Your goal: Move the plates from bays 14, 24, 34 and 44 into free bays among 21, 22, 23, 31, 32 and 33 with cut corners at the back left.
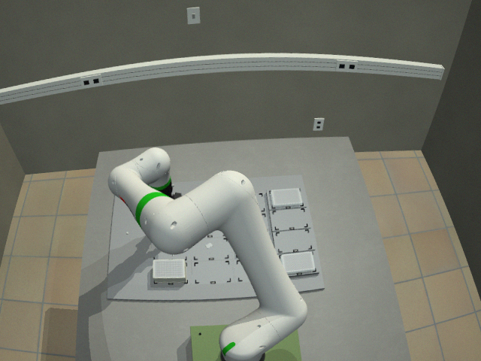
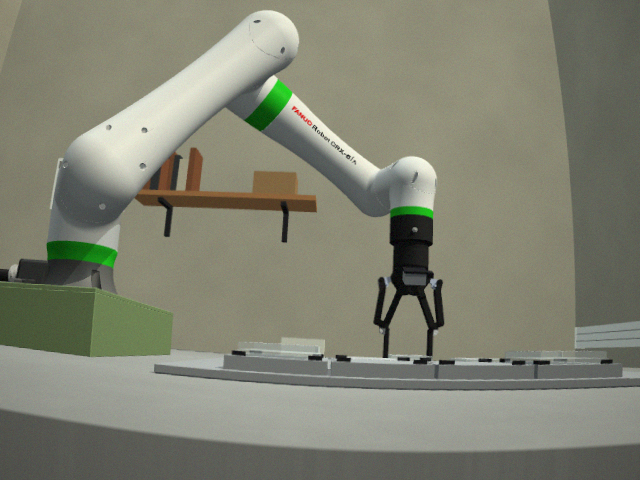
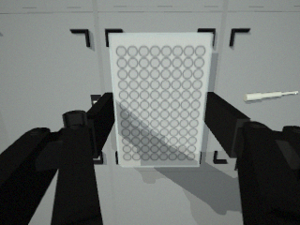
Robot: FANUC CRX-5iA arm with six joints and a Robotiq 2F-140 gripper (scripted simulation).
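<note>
My gripper [image 3: 158,106] is shut on a sealed 96-well plate [image 3: 159,98], with one finger on each long side. In the wrist view the plate lies within a bay's black corner pieces and casts a shadow on the floor below it. In the exterior view the fingertips [image 2: 407,351] reach down to deck level. In the top view the arm hides the gripper and this plate at the back left of the deck. Sealed plates sit in bay 44 [image 1: 286,197] and bay 14 [image 1: 297,262]. Bays 24 [image 1: 291,241] and 34 [image 1: 289,220] are empty.
The deep-well block [image 1: 168,270] stands in bay 11 at the front left. A thin white stick [image 3: 271,96] lies on the deck right of the held plate. The arm's green base block [image 2: 77,320] is at the front. The arm hides much of the middle bays.
</note>
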